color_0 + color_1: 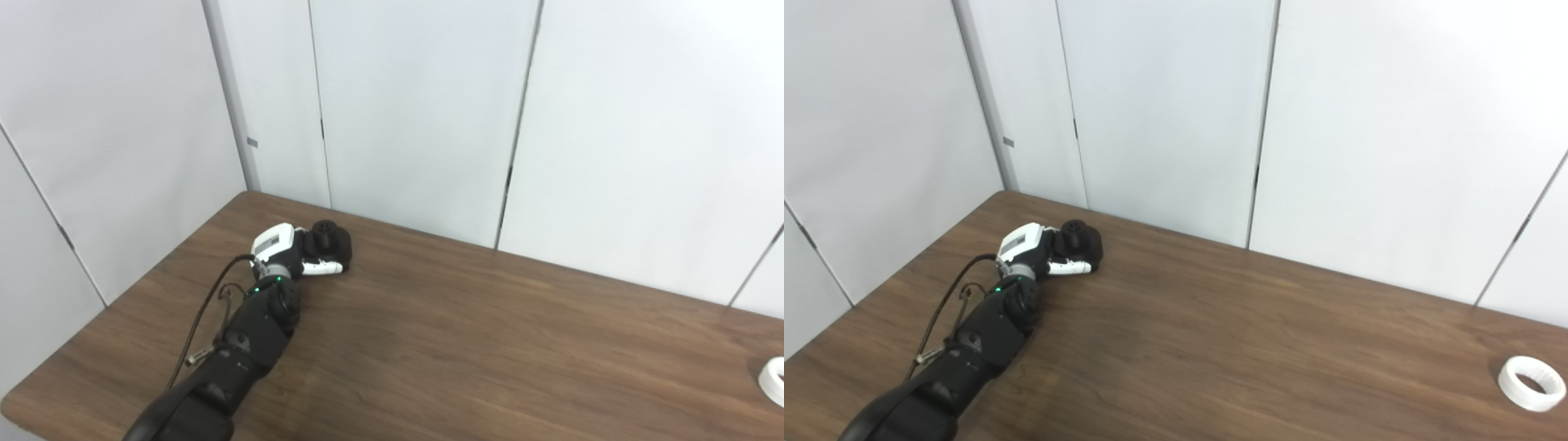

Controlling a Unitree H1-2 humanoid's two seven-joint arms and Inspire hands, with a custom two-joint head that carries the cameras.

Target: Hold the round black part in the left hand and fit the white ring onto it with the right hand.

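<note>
My left hand (1041, 252) reaches toward ten o'clock across the dark wood-grain table (1249, 343), fingers wrapped around the round black part (1079, 242), which sits near the table's far left corner. The white ring (1532, 383) lies flat at four o'clock, near the right edge, well apart from the part. Pale grey wall panels (1164, 110) close in behind the table and along its left side.

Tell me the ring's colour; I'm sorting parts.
White; the ring shows whole in the right eye view.
</note>
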